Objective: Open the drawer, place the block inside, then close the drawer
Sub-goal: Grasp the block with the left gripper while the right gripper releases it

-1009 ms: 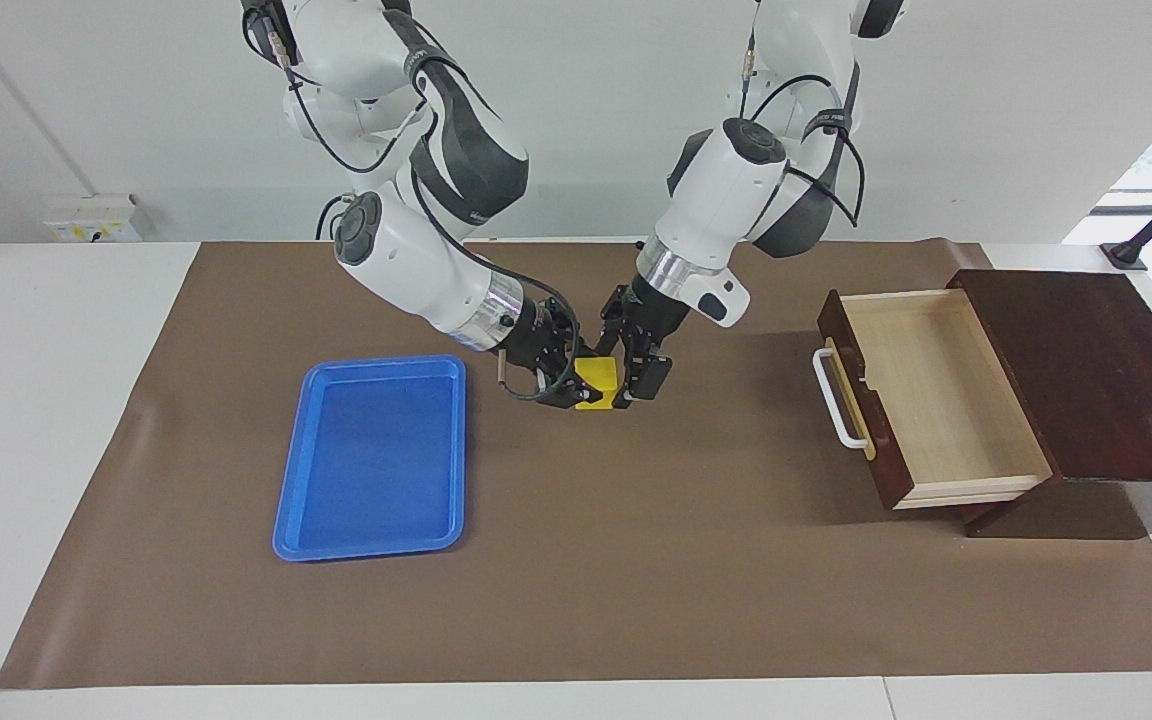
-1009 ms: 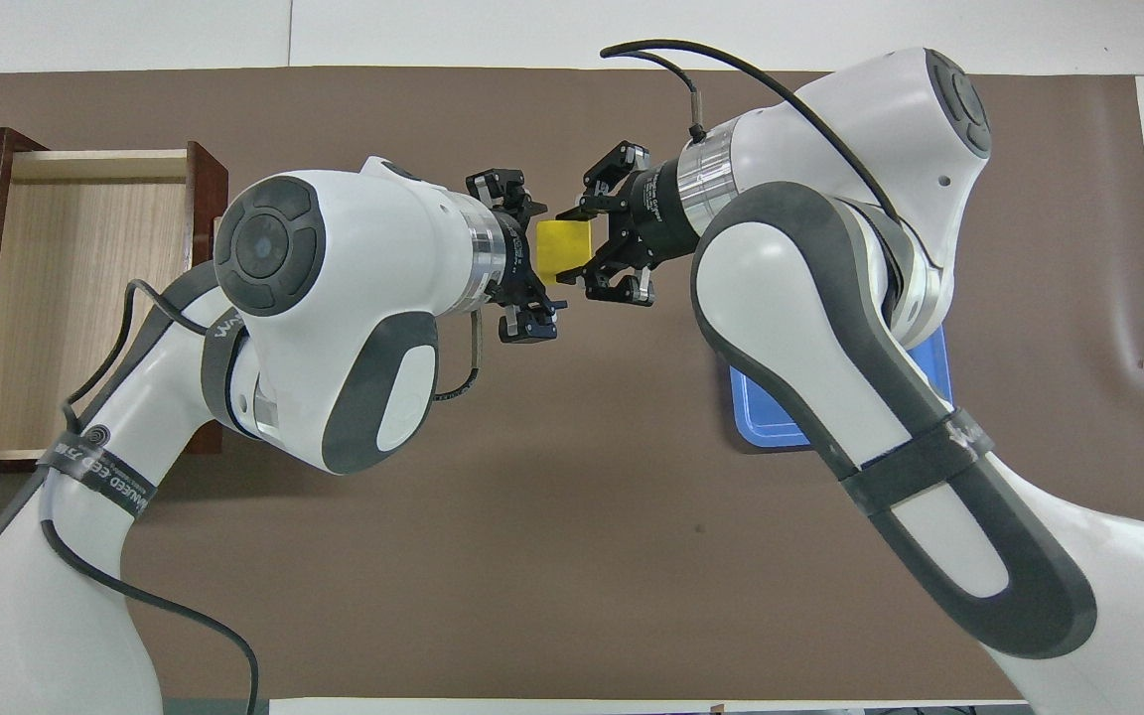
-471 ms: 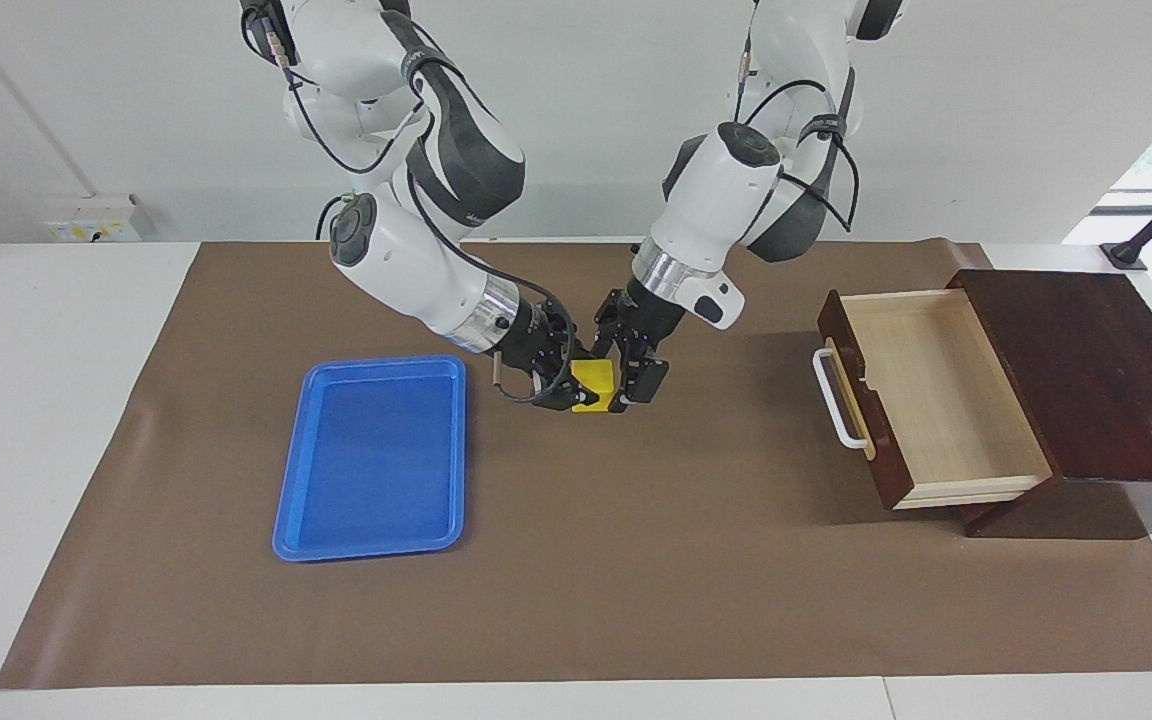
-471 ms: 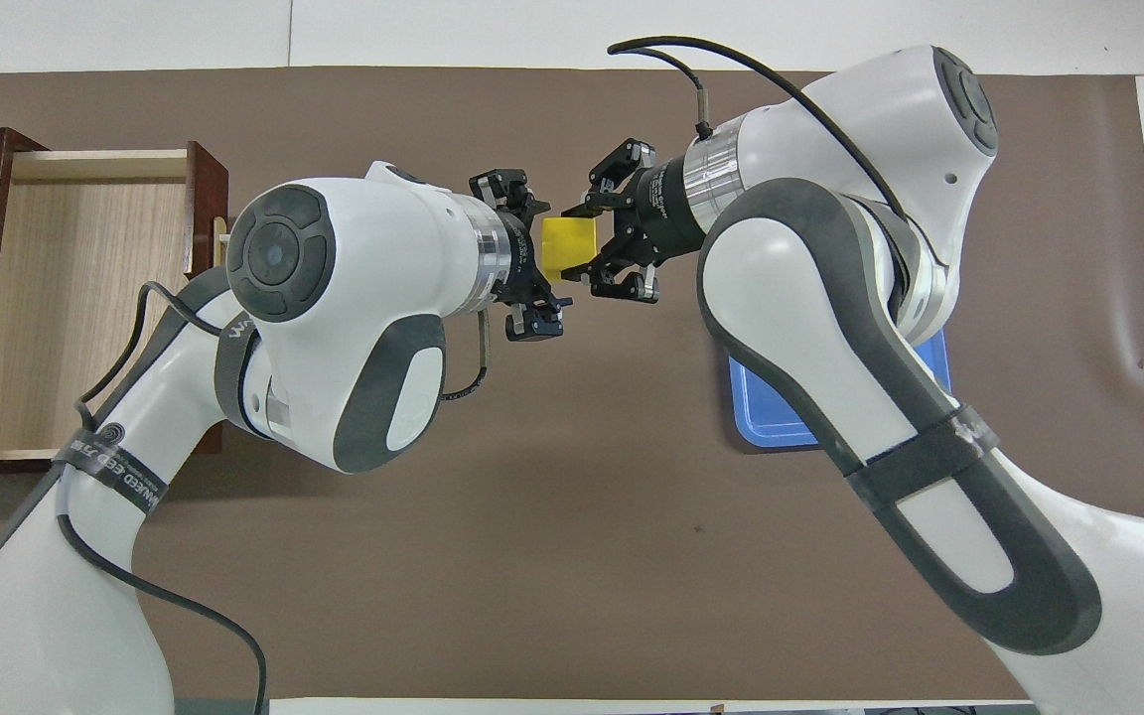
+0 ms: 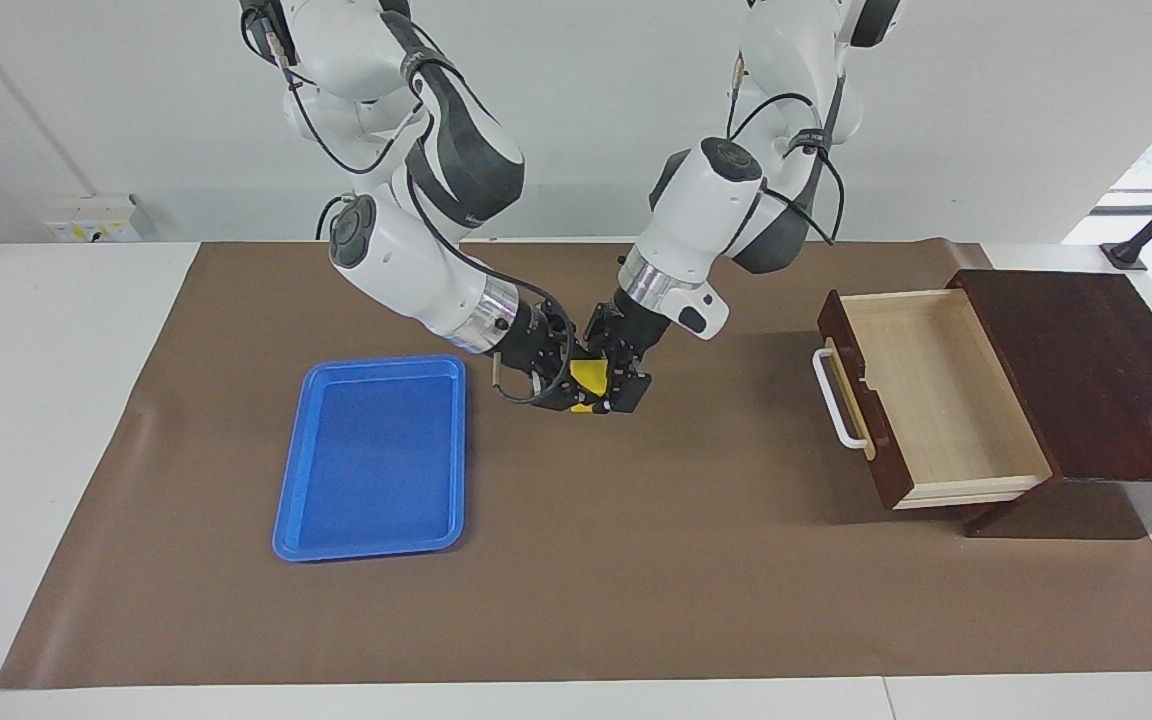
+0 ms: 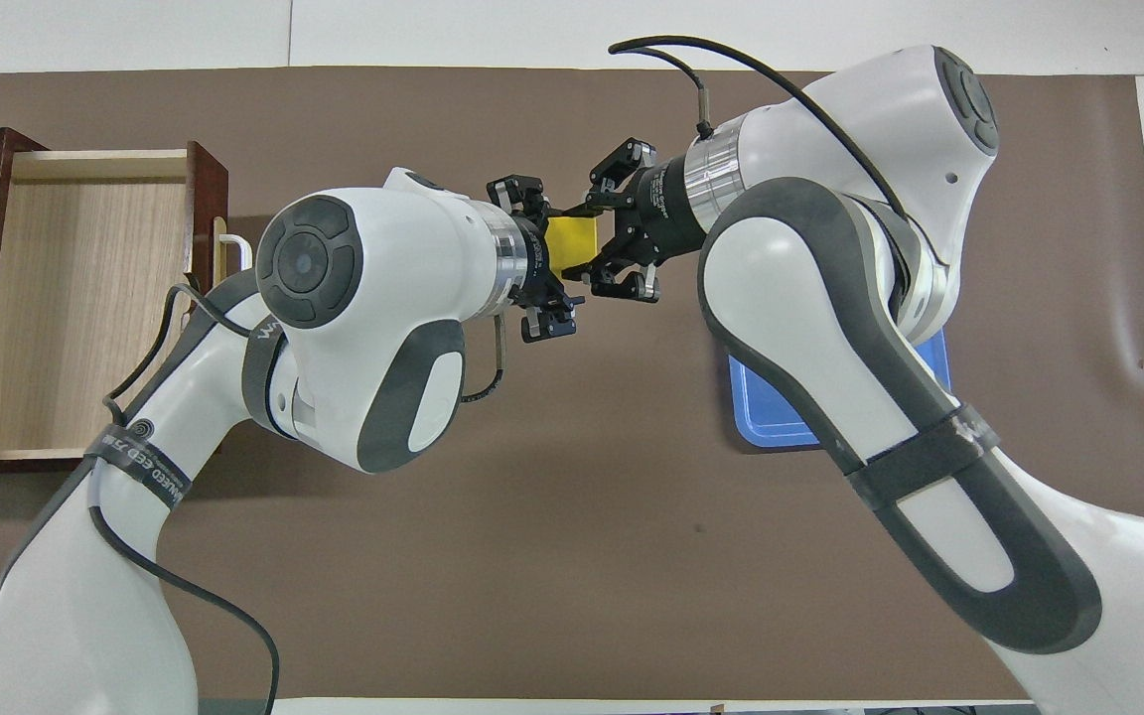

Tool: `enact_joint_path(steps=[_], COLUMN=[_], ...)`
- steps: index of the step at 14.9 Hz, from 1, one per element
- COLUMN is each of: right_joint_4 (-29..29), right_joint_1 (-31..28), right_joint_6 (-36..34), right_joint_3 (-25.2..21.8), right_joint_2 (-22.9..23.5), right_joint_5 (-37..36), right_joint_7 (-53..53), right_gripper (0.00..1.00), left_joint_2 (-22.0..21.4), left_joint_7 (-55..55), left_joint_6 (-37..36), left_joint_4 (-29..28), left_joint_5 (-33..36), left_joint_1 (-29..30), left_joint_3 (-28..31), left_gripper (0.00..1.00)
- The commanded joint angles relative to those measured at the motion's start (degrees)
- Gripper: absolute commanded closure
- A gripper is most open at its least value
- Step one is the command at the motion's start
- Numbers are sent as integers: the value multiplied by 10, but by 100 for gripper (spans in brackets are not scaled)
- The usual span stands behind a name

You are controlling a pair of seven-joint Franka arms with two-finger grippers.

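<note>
Facing view: left gripper (image 5: 604, 385) is now closing on the block (image 5: 588, 377) (right gripper (image 5: 564, 385) still gripping it).

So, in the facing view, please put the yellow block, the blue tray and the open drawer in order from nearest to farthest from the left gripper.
1. The yellow block: at the left gripper, between it and the right gripper.
2. The blue tray: toward the right arm's end of the table.
3. The open drawer: toward the left arm's end, clearly farthest.
</note>
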Motion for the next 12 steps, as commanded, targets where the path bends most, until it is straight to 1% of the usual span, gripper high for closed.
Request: enact_joint_path(steps=[1,2,6,7,8,9,10,11,12], right_joint_4=[7,7,7,7,7,8,8,8,9], right_joint_1=[-5,-5,-7,-8,-8,-9,-9,-9,-9], right_joint_6=[12,12,12,11,11,9,8,7,8], right_joint_3=[4,4,4,3,3,3,2,1,1], right_joint_2=[4,4,4,4,4,3,3,3,3], right_joint_5=[19,19,21,28,31,31,31,31,31], right_joint_7=[11,11,11,12,12,14,15,15,15], right_gripper=[100,100,100,90,75,25,0,0,0], left_joint_2=[0,0,0,0,0,0,-1,-5,-10], left_joint_7=[-2,-1,-1,0,-1,0,0,3,10], left_joint_6=[-3,-7,-18,-25,-34,-43,-51,-59,-91], left_joint_4=[-1,-1,2,4,9,13,15,15,18], left_joint_5=[4,15,17,19,20,20,20,21,21], left_joint_1=[-13,-13,-10,-9,-7,-6,-6,-6,1], left_joint_3=[8,8,8,8,8,9,10,13,20], left_gripper=[100,100,100,100,100,100,100,100,100])
